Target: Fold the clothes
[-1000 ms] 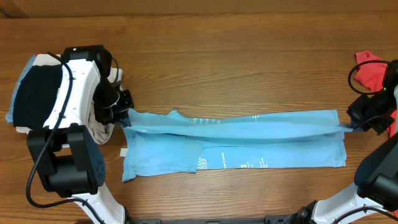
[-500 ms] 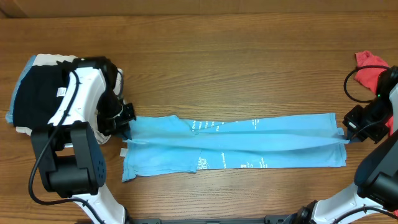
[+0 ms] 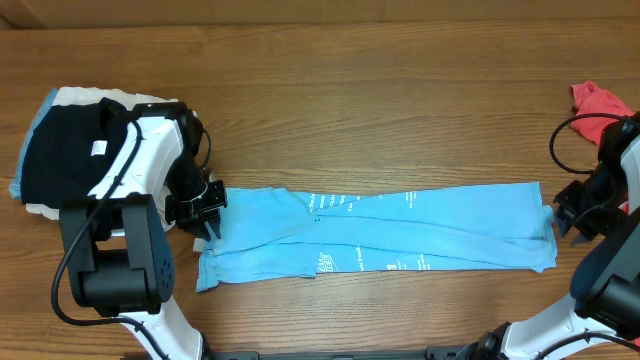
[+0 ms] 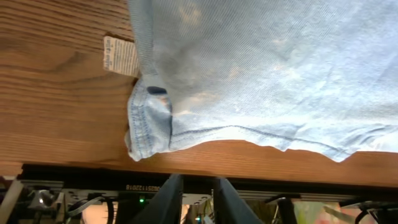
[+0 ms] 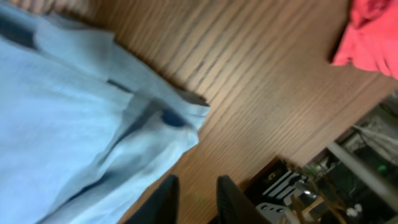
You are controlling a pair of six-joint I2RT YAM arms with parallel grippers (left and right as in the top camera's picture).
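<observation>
T-shirt (image 3: 400, 235): long folded band, mid-frame.
Left gripper (image 4: 196, 180): jaws narrowly parted, empty.
Right gripper (image 5: 196, 180): likewise, seemingly clear of cloth.
Remaining: crosswise folds, I'd judge.

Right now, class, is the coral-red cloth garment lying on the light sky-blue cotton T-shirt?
No, the coral-red garment lies off to the right in the overhead view, apart from the T-shirt.

Left arm (image 3: 135, 165) at 9 o'clock, left gripper (image 3: 208, 205) low, pointing toward 3, jaws slightly apart, gripping nothing. Right arm (image 3: 618, 165) at 3 o'clock, right gripper (image 3: 563, 215) low, pointing toward 9, jaws slightly apart, gripping nothing.
</observation>
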